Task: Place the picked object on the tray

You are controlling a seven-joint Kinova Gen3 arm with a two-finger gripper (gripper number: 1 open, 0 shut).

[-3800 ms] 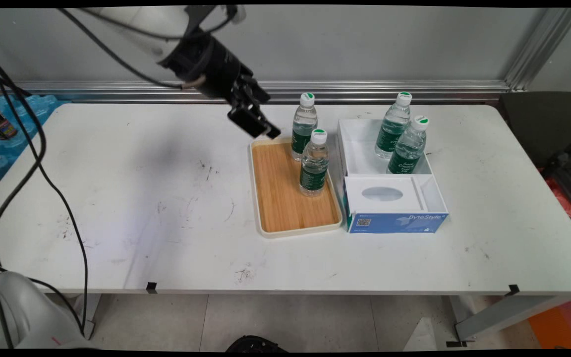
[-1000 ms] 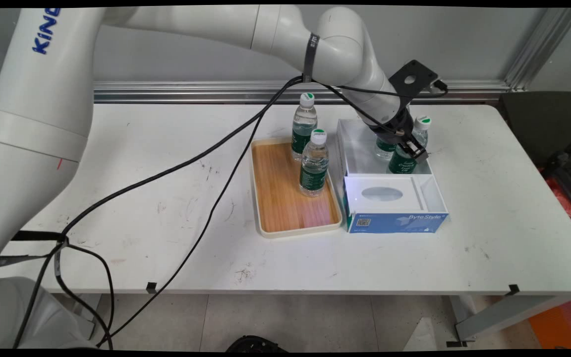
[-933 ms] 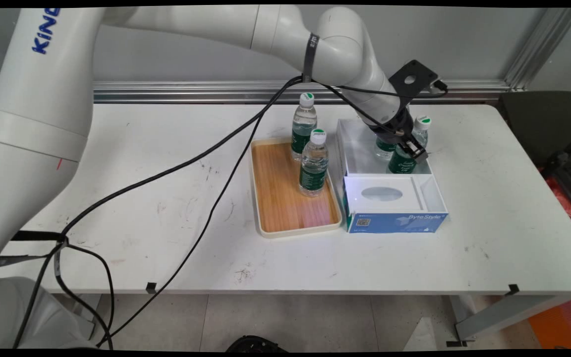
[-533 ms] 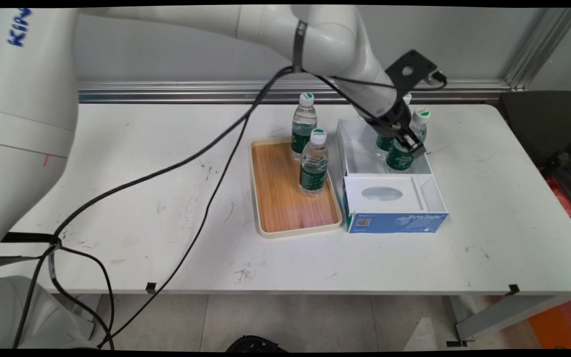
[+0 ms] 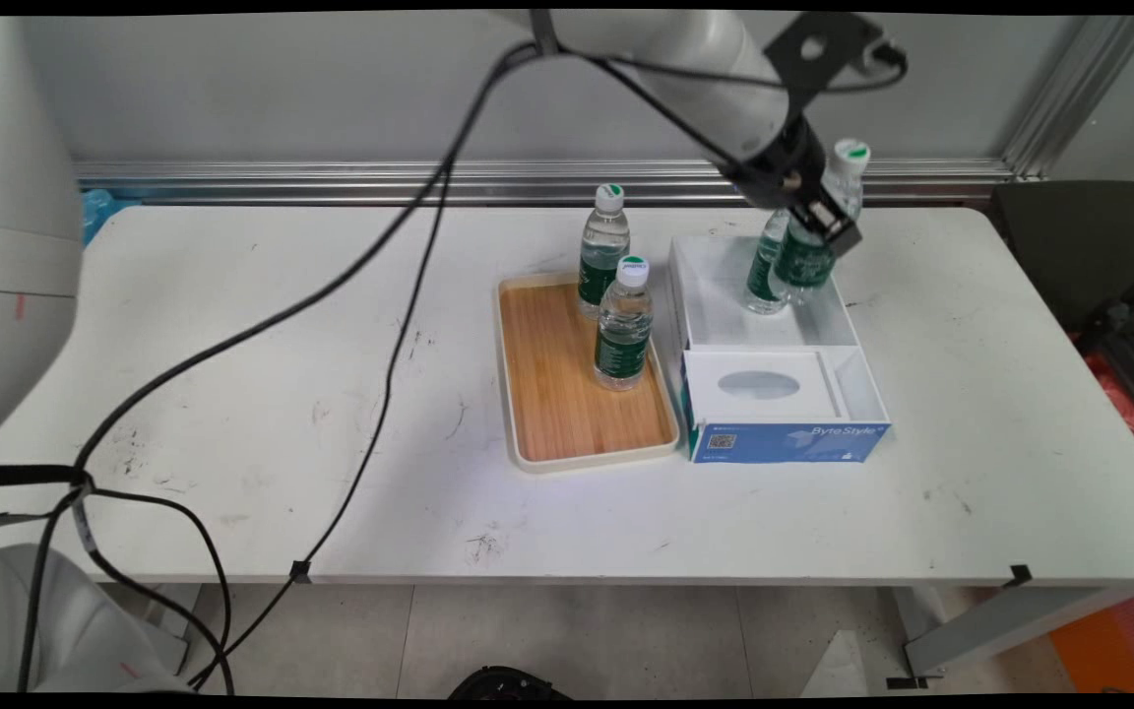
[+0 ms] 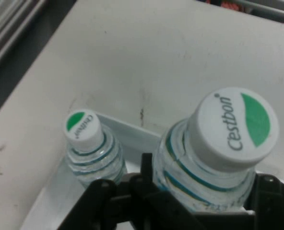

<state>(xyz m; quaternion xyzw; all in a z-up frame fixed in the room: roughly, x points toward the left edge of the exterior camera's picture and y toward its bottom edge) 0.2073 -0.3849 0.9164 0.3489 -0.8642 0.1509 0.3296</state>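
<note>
Above the far right part of the white surface [image 5: 232,394], in the main view, the black gripper [image 5: 823,219] is clamped around a water bottle [image 5: 816,236] with a green label and a white and green cap. This held bottle is being lifted out of the open white box [image 5: 848,325], at its far end. A second bottle [image 5: 766,276] stands inside the box, just beside the held one. To the left of the box lies a wooden tray [image 5: 567,394]; one bottle [image 5: 623,325] stands upright on it, and another [image 5: 604,251] stands at its far edge. Black cables [image 5: 380,325] hang from the arm across the surface.

From the hand view, the gripper [image 6: 199,191] grips the held bottle [image 6: 218,158] below its cap, which reads "Cestbon". The second bottle [image 6: 91,148] stands lower, to its left, inside the box wall [image 6: 127,132].
</note>
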